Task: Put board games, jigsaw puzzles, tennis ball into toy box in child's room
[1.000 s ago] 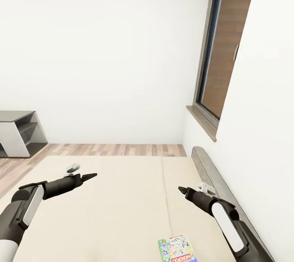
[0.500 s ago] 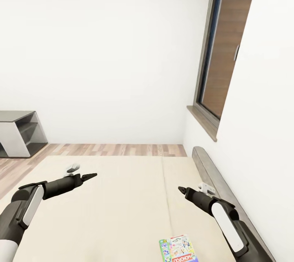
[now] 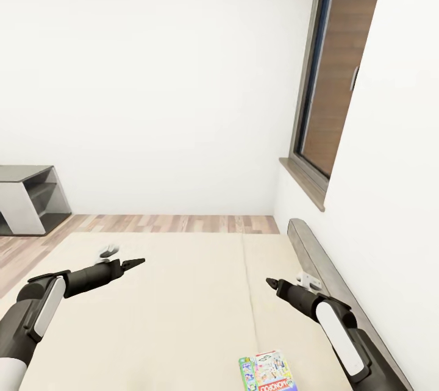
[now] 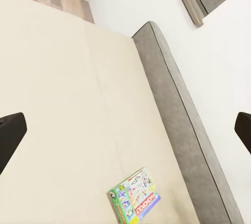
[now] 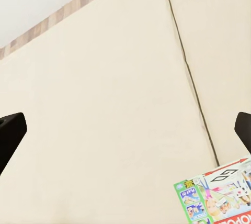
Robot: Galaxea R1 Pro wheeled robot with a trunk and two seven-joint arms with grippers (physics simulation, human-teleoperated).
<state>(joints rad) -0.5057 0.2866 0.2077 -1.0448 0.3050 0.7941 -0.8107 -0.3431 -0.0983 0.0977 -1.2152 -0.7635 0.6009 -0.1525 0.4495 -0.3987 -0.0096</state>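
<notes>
A white-and-green board game (image 3: 265, 373) lies flat on the beige bed (image 3: 183, 305), close to the view's lower edge and near the headboard side. It also appears in the left wrist view (image 4: 135, 196) and in the right wrist view (image 5: 217, 195). My left gripper (image 3: 136, 263) hovers open over the bed's left part, its dark fingertips (image 4: 10, 135) spread wide. My right gripper (image 3: 271, 283) hangs open above the bed beyond the board game, fingertips (image 5: 10, 132) far apart. Nothing is between either pair of fingers.
The dark grey headboard (image 3: 317, 263) runs along the right wall under a tall dark-framed window (image 3: 332, 74). A dark-grey shelf unit with a white panel (image 3: 27, 199) stands at the far left on the wood-plank floor (image 3: 171, 223). White walls close the room behind.
The whole picture has crept very slightly, so the camera moved a touch. Both arms and the board game keep their places.
</notes>
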